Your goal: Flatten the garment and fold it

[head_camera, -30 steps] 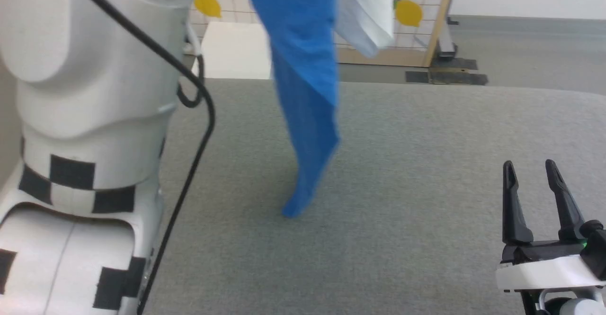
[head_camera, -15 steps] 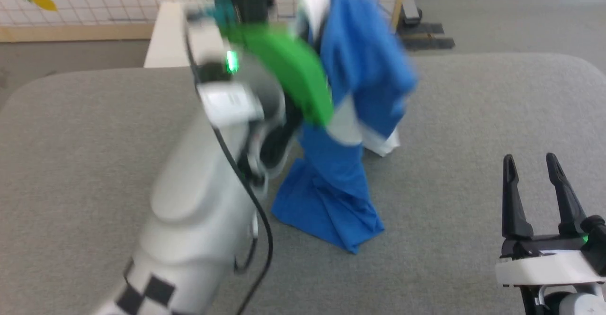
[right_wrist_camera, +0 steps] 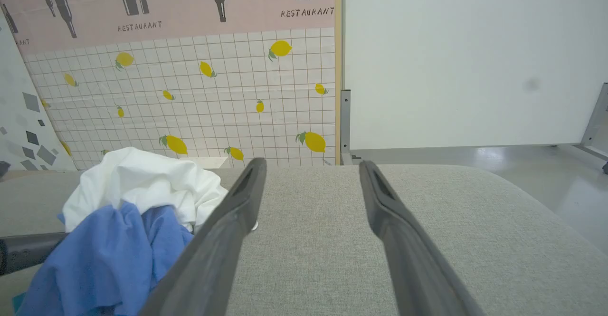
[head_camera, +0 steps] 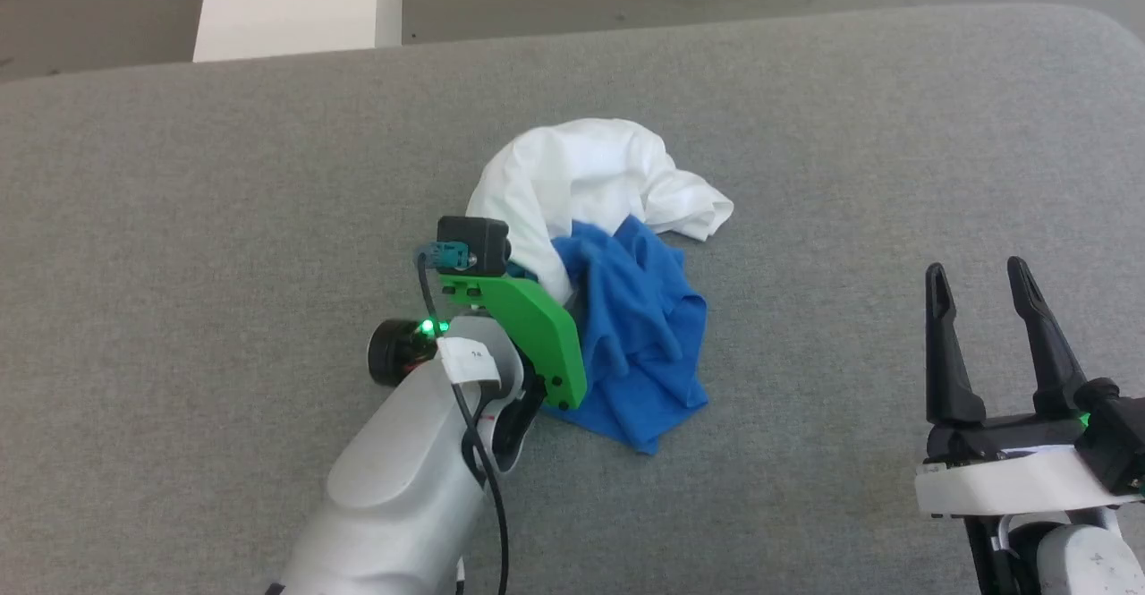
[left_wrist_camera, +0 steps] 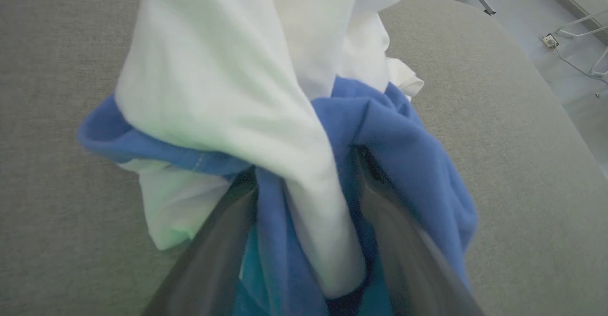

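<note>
L gripper (left_wrist_camera: 304,187) amid garment (head_camera: 626,327) on pad (head_camera: 179,219)

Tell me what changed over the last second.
The garment, hanging high a second ago, came down with the left arm and now lies crumpled on the table. The left gripper has opened: its fingers stand apart with cloth between them. The right gripper stayed open, away from the cloth.

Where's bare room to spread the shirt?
Bare grey fabric-covered tabletop lies left of the left gripper, beyond the crumpled white-and-blue cotton shirt, and between it and the right gripper. Crowded: the shirt's left side, left fingers among its folds.
</note>
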### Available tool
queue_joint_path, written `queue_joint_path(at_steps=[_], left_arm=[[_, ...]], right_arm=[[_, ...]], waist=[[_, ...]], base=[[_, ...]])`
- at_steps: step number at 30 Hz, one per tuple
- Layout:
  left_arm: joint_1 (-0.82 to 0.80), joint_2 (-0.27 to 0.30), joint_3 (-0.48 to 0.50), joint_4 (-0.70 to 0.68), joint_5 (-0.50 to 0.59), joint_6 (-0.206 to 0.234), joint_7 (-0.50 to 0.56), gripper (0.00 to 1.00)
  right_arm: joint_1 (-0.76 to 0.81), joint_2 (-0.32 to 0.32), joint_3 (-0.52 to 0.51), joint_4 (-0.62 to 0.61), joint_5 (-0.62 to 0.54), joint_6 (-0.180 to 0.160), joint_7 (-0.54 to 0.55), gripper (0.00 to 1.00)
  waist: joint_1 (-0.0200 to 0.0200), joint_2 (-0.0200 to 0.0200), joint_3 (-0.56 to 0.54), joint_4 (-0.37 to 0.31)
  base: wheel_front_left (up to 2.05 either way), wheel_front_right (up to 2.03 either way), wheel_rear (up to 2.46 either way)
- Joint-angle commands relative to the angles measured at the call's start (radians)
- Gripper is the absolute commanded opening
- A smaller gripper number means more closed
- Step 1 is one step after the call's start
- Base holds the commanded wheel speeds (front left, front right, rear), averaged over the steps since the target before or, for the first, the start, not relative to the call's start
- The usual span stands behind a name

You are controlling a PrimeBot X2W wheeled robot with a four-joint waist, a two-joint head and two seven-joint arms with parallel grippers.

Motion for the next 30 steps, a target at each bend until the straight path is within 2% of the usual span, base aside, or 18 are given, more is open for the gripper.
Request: queue_joint_path(at_steps=[1, 6, 10, 16, 18, 22, 25, 30], left_arm=[[-0.023, -0.005, 0.005, 0.0, -0.009, -0.009, -0.031, 1.0], [-0.039, -0.002, 0.036, -0.065, -0.007, -0.021, -0.162, 1.0], [0.02, 0.06, 0.069, -0.185, 0.017, -0.001, -0.251, 1.0], [0.226, 0.192, 0.136, -0.405, 0.082, 0.098, -0.368, 1.0], [0.315, 0.226, 0.166, -0.479, 0.099, 0.131, -0.394, 1.0], [0.499, 0.268, 0.227, -0.604, 0.14, 0.168, -0.421, 1.0], [0.611, 0.257, 0.278, -0.686, 0.181, 0.182, -0.424, 1.0], [0.719, 0.186, 0.346, -0.755, 0.247, 0.147, -0.425, 1.0]], right_arm=[[-0.019, 0.001, 0.001, 0.003, -0.008, -0.002, -0.005, 1.0], [-0.004, 0.001, -0.008, 0.015, -0.008, -0.002, -0.002, 1.0], [0.024, 0.001, -0.019, 0.015, -0.008, -0.002, 0.002, 1.0], [0.071, 0.001, -0.023, 0.006, -0.005, -0.002, 0.015, 1.0], [0.087, 0.001, -0.025, 0.001, -0.004, -0.002, 0.02, 1.0], [0.119, 0.001, -0.021, -0.007, -0.003, -0.002, 0.033, 1.0], [0.134, 0.001, -0.014, -0.009, -0.003, -0.002, 0.042, 1.0], [0.146, 0.001, -0.008, -0.011, -0.002, -0.002, 0.079, 1.0]], waist=[[0.0, -0.0001, 0.004, 0.013], [0.0, -0.0001, -0.038, 0.043], [0.0, -0.0001, -0.077, 0.066], [0.0, -0.0001, -0.115, 0.092], [0.0, -0.0001, -0.122, 0.099], [0.0, -0.0001, -0.13, 0.109], [0.0, -0.0001, -0.131, 0.114], [0.0, -0.0001, -0.123, 0.143]], base=[[0.0, 0.0, 0.0], [0.0, 0.0, 0.0], [0.0, 0.0, 0.0], [0.0, 0.0, 0.0], [0.0, 0.0, 0.0], [0.0, 0.0, 0.0], [0.0, 0.0, 0.0], [0.0, 0.0, 0.0]])
